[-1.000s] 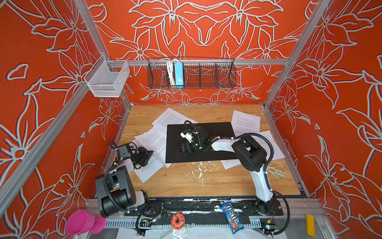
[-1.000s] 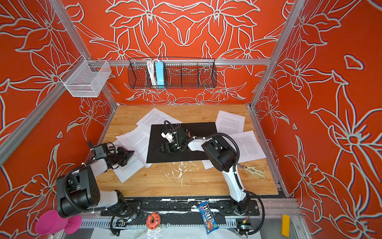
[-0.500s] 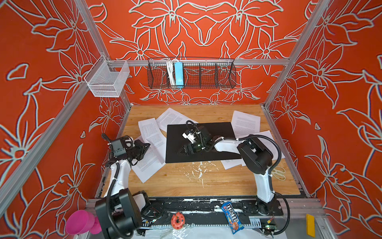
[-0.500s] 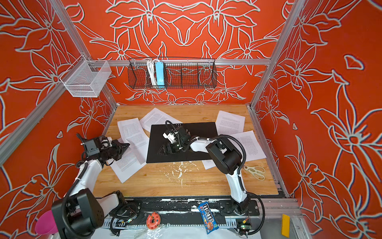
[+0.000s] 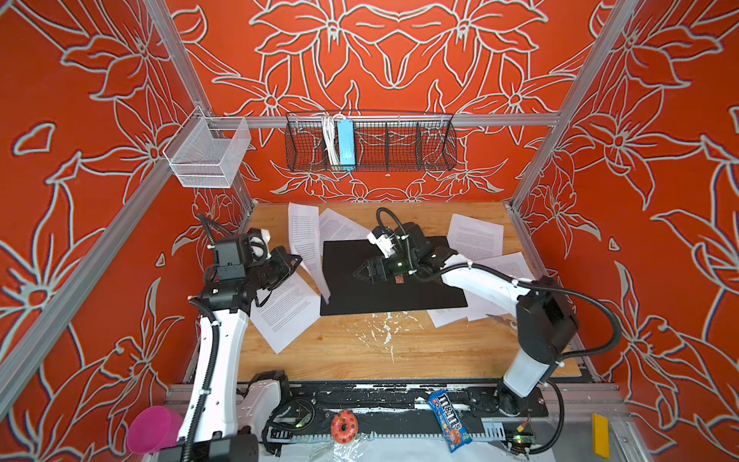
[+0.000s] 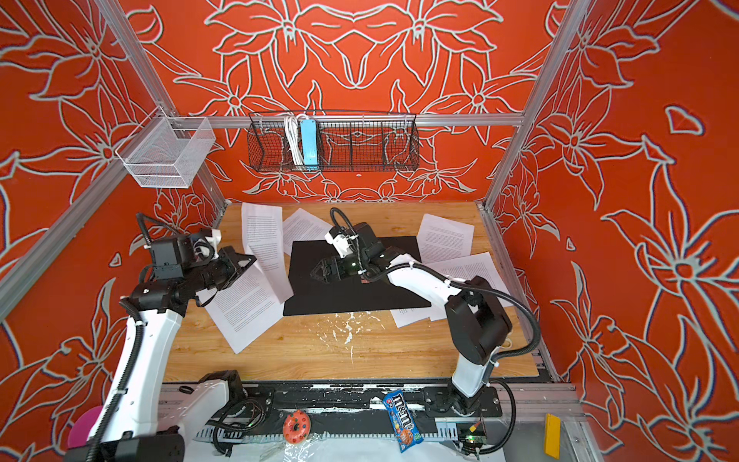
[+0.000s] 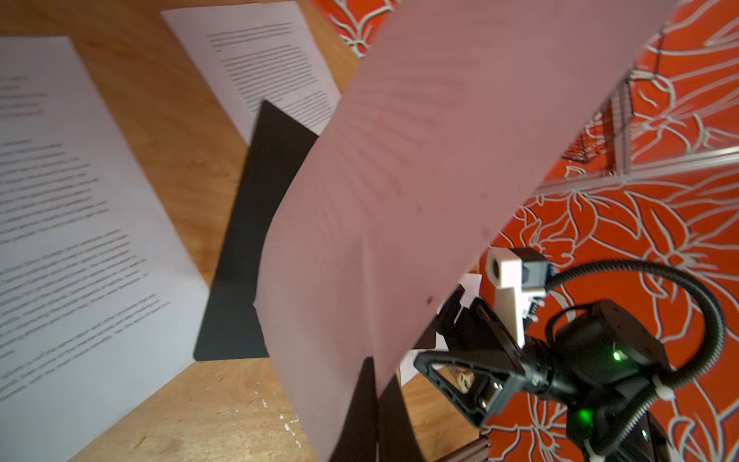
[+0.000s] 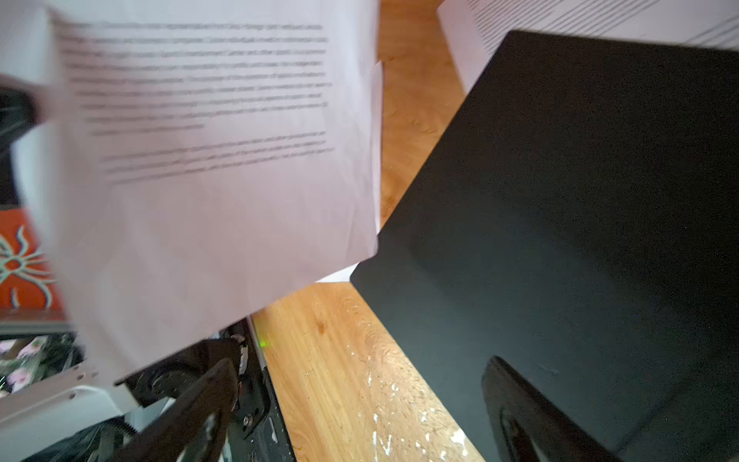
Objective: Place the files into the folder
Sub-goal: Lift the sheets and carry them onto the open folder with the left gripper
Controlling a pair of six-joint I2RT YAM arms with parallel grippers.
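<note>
The folder [image 5: 392,292] [image 6: 352,296] lies open on the wooden table, black inside up. My left gripper [image 5: 296,262] [image 6: 250,262] is shut on one of the files, a printed white sheet [image 5: 306,236] [image 6: 262,240], lifted and hanging tilted along the folder's left edge. In the left wrist view that sheet [image 7: 400,180] fills the middle, pinched between the fingers [image 7: 360,416]. My right gripper [image 5: 360,275] [image 6: 316,274] hovers open over the folder, nothing between its fingers [image 8: 200,404]; the folder [image 8: 560,200] and the held sheet [image 8: 220,160] show there. Other sheets lie at left [image 5: 284,316], behind [image 5: 340,228] and right [image 5: 476,236].
A black wire basket [image 5: 416,140] on the back wall holds a light-blue power strip [image 5: 346,144]; a white mesh basket [image 5: 204,156] hangs at the left. Scissors [image 5: 502,320] lie partly under the right arm. A candy bag [image 5: 450,420], toy donut [image 5: 344,426] and pink cup [image 5: 154,430] sit in front.
My left arm has risen and swung back and rightward, lifting a sheet off the table up to the folder's left edge. The right gripper has stayed open over the folder.
</note>
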